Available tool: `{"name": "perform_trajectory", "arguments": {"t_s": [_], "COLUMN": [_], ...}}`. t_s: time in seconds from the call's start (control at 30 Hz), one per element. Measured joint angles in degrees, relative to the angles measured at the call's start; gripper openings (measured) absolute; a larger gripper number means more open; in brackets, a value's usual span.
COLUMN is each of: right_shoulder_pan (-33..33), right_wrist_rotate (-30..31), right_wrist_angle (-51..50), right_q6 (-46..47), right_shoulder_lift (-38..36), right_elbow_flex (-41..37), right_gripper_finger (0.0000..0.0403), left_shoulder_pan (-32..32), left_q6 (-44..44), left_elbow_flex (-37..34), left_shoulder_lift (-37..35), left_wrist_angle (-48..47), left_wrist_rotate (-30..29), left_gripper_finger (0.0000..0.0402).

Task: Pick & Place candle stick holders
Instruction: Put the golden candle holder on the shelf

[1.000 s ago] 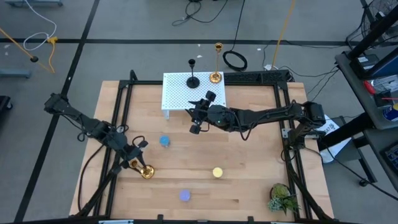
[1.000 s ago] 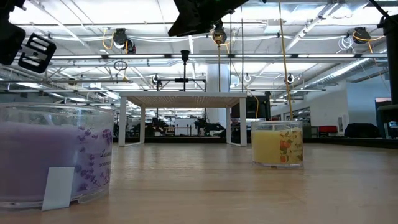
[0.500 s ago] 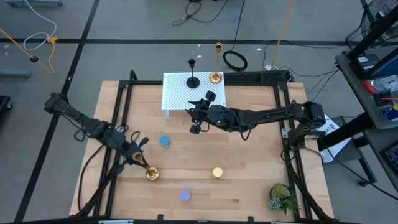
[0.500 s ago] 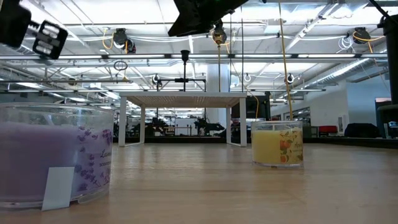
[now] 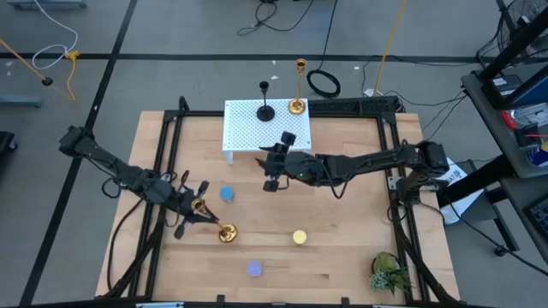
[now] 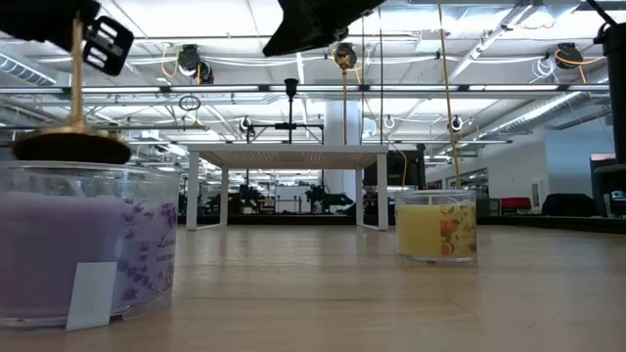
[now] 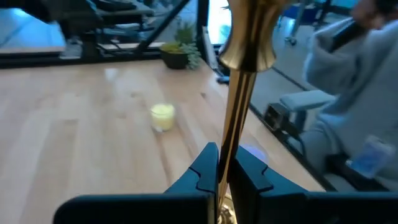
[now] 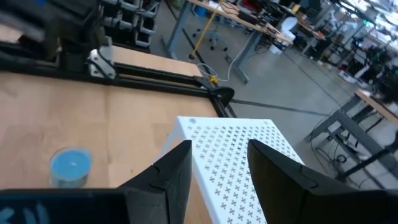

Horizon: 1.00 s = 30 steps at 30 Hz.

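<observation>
My left gripper [image 5: 195,208] is shut on a tall gold candle stick holder [image 5: 214,222] above the table's near left part; its round base [image 6: 70,147] shows over the purple cup [image 6: 88,244]. My right gripper [image 5: 271,181] is open and empty above the table's middle, just in front of the white perforated stand [image 5: 257,128]. A second gold holder [image 5: 296,104] and the black holder [image 5: 266,111] stand by their bases on that stand. The blue cup [image 5: 227,194], yellow cup [image 5: 300,237] and purple cup [image 5: 254,269] sit on the table. My left gripper pinches the gold holder's slim stem [image 7: 231,146] between its two fingers [image 7: 202,174], which lie across the stem. It comes from the table's left. The holder stands about upright in the low view, base down, lifted clear of the table.
A green plant sprig [image 5: 387,272] sits at the near right corner. Black frame rails [image 5: 167,162] run along the table's left and right sides. A person in grey [image 7: 348,93] shows beyond the table in the left wrist view. Bare wood lies between the cups.
My left gripper has gone toward the table's right edge and up, and has shut on the gold holder. The holder's base has come off the table and now hangs clear, over the purple cup in the low view.
</observation>
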Motion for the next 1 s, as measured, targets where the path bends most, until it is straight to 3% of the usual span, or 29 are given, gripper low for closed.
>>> {"name": "perform_trajectory", "arguments": {"t_s": [0.23, 0.43, 0.53, 0.73, 0.9, 1.0], "right_shoulder_pan": [1.92, 3.22, 3.71, 3.70, 3.25, 3.20], "right_wrist_rotate": [0.19, 0.15, 0.18, 0.00, -0.22, -5.27], "right_wrist_angle": [-3.48, -18.34, -24.95, -20.00, -9.53, -0.38], "right_q6": [0.38, 10.35, 16.38, 20.79, 21.98, 21.92], "right_shoulder_lift": [-1.62, -8.05, -11.55, -17.43, -20.73, -22.09], "right_elbow_flex": [0.00, -0.02, -0.50, -9.68, -21.38, -27.89], "right_gripper_finger": [0.0150, 0.0150, 0.0150, 0.0150, 0.0150, 0.0150], "left_shoulder_pan": [0.00, 0.17, 1.60, 6.54, 10.52, 13.09], "left_q6": [0.02, -1.60, -1.09, -5.40, -8.83, -8.50], "left_elbow_flex": [12.41, 21.94, 23.86, 24.47, 24.47, 24.47], "left_shoulder_lift": [5.55, 8.22, 8.17, 7.97, 8.14, 8.12], "left_wrist_angle": [-9.52, -15.37, -16.30, -20.89, -24.97, -24.81], "left_wrist_rotate": [-7.19, -21.47, -23.20, -23.54, -22.80, -22.38], "left_gripper_finger": [0.0015, 0.0021, 0.0017, 0.0016, 0.0017, 0.0016]}}
